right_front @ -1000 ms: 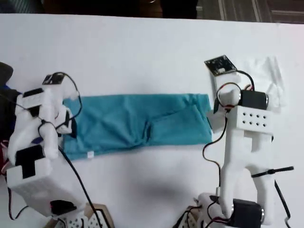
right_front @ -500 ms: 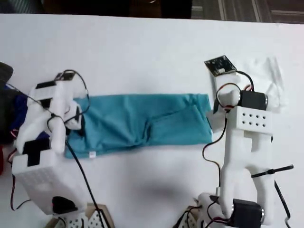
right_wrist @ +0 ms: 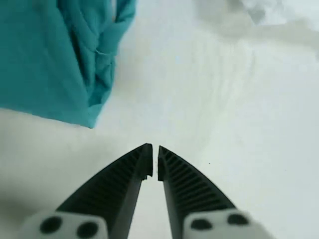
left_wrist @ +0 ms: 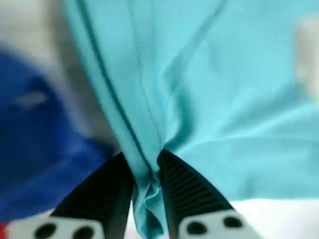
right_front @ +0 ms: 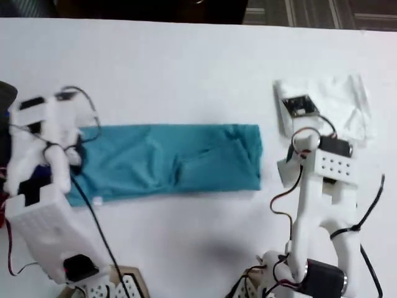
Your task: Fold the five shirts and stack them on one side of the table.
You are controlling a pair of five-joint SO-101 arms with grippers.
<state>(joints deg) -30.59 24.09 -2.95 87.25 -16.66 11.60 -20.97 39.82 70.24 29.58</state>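
A teal shirt (right_front: 167,161), folded into a long strip, lies across the middle of the white table (right_front: 186,68). At the strip's left end my left gripper (right_front: 77,155) is shut on the cloth. Its wrist view shows the teal shirt's (left_wrist: 214,74) bunched edge pinched between the black fingers of the left gripper (left_wrist: 145,164). My right gripper (right_front: 285,171) stands just off the strip's right end. In its wrist view the right gripper (right_wrist: 155,162) is shut on nothing above bare table, a short way from the teal shirt's corner (right_wrist: 45,55).
A folded white shirt (right_front: 338,102) lies at the back right, behind the right arm, and its edge (right_wrist: 279,12) shows in the right wrist view. Blue cloth (left_wrist: 40,149) lies beside the teal shirt's left end. But for the white shirt, the table's far half is bare.
The left arm has pulled the teal shirt leftward. The shirt's right end has slid away from the right gripper, which was at that edge earlier and now holds nothing.
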